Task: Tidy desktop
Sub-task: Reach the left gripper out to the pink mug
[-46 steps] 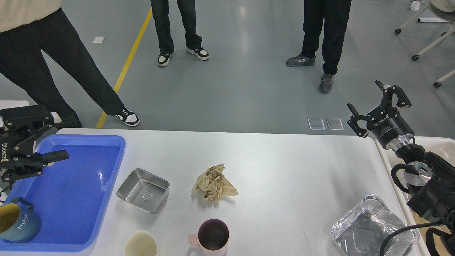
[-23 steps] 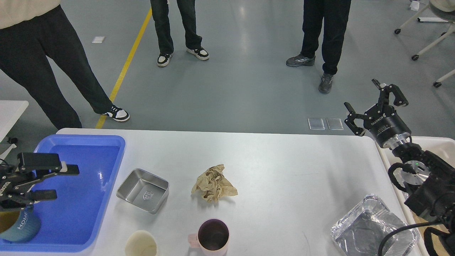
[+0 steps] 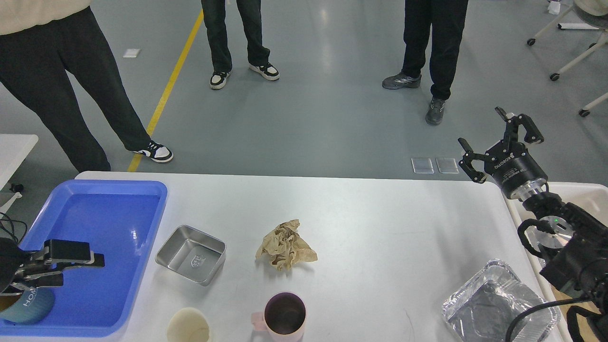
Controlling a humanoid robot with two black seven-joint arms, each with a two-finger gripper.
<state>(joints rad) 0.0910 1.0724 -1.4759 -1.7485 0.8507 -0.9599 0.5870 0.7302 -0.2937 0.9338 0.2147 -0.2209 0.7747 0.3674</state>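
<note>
The white desktop carries a crumpled brown paper ball at its middle, a square steel dish to the paper's left, a pink mug and a cream cup at the near edge, and a crinkled foil tray near right. My left gripper hangs open over the blue tray's near-left part, well above a teal mug standing in the tray. My right gripper is open and empty, raised off the desktop's far right corner.
The blue tray fills the desktop's left end. A cream-white bin stands off the right edge, partly behind my right arm. Three people stand on the grey floor beyond the far edge. Rolling chair legs show at the top right.
My left gripper has dropped from the tray's far-left corner toward its near-left part, ending over the teal mug. The right gripper has drifted slightly left. The person at left shifted one foot slightly.
</note>
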